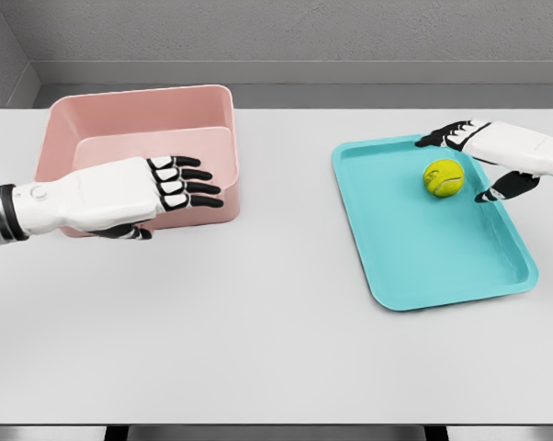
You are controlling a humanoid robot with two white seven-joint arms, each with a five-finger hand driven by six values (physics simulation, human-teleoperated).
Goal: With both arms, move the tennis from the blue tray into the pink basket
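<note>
Nearest the camera runs the bare front of the white surface [258, 358], with nothing on it between the two arms. Above that, the left hand [171, 188] comes in from the left edge, flat and palm-down, its black fingers [196, 187] straight and slightly apart, holding nothing. Directly behind and beneath it sits the basket [139, 115], pink and open-topped; the fingers overlap its near wall, though whether they touch it is hard to judge from this angle. Well to that hand's right lies the tray [442, 257], blue-green, flat on the surface and turned a little askew. At its far end rests the ball [444, 177], yellow-green. The right hand [474, 163] reaches in from the right edge just beside the ball, on the ball's right, with fingers above and the thumb [504, 186] below, spread wide and not closed on it. A small gap shows between ball and thumb.
</note>
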